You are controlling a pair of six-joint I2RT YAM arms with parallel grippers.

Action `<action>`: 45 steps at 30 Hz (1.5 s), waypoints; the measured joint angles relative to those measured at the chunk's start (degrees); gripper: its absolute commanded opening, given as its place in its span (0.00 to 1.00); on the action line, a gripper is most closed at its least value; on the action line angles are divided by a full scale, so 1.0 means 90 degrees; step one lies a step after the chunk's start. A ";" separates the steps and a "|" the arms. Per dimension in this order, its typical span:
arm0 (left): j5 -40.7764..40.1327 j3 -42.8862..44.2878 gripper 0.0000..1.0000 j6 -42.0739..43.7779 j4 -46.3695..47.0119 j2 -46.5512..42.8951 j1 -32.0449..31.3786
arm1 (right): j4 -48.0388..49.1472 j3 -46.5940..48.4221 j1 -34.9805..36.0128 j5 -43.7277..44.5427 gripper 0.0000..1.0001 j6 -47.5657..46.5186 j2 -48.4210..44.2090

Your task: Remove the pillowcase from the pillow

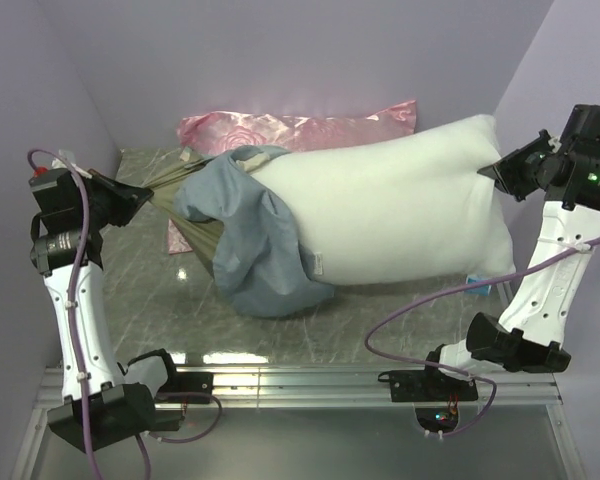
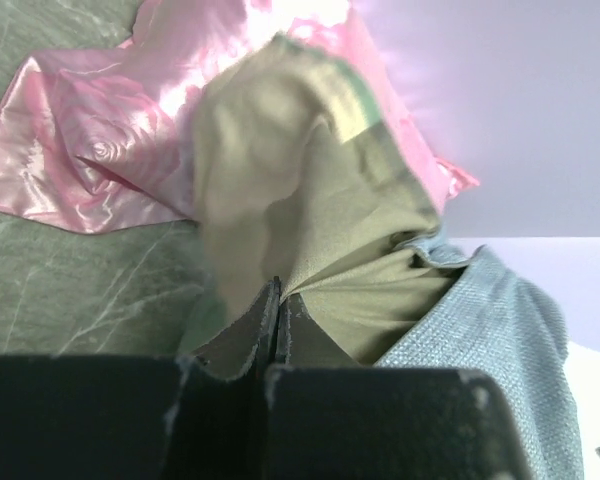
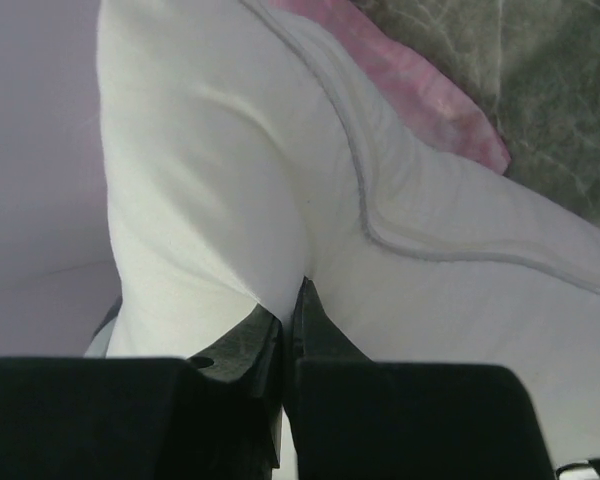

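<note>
Blue-grey fabric of the pillowcase (image 1: 250, 255) is bunched over the left end of the white pillow (image 1: 390, 215), which is held up above the table (image 1: 280, 335) in front of a pink satin pillow (image 1: 280, 130). The left gripper (image 2: 277, 315) is clamped on the pillowcase's taut tan face. The right gripper (image 3: 292, 315) is clamped on the pillow's right corner.
</note>
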 measured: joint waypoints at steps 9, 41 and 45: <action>0.0539 0.0138 0.00 -0.0046 -0.0457 -0.0029 0.0979 | -0.0529 -0.0619 -0.0646 -0.0223 0.00 0.0002 -0.0321; 0.0580 -0.0044 0.01 -0.0070 -0.0299 0.0733 0.2217 | -0.0410 -0.1263 -0.0952 0.0867 0.00 -0.0119 -0.0282; 0.0714 -0.0148 0.03 -0.0078 -0.0056 0.0750 0.2103 | -0.0398 -0.1129 -0.0942 0.0736 0.00 -0.0095 -0.0284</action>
